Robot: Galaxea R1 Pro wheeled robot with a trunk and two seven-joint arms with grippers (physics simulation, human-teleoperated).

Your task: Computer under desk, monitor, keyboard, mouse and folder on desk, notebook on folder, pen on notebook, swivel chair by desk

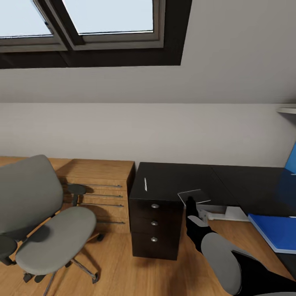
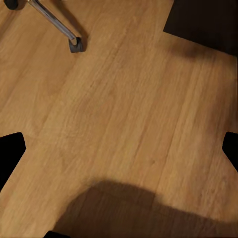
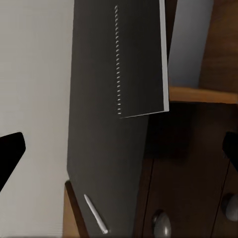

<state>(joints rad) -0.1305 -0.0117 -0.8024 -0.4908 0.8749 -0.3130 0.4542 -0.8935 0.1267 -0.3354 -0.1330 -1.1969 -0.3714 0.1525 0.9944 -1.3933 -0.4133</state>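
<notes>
The right arm reaches forward, its pincer (image 1: 191, 205) spread open just short of the notebook (image 1: 194, 196) overhanging the worktop (image 1: 172, 181) edge; the pen (image 1: 145, 184) lies beyond. The left pincer (image 2: 119, 148) gapes over bare floor (image 2: 119, 114).

Open wood floor (image 1: 119, 267) lay between the swivel chair (image 1: 45, 213) and the desk's drawer unit (image 1: 155, 224) — a passable gap. On the desk (image 1: 181, 176), bare top separated pen (image 1: 145, 184) and notebook (image 1: 194, 196).

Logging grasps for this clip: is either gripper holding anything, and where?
Nothing. The left gripper and right gripper are open; the notebook lies on the desk.
</notes>
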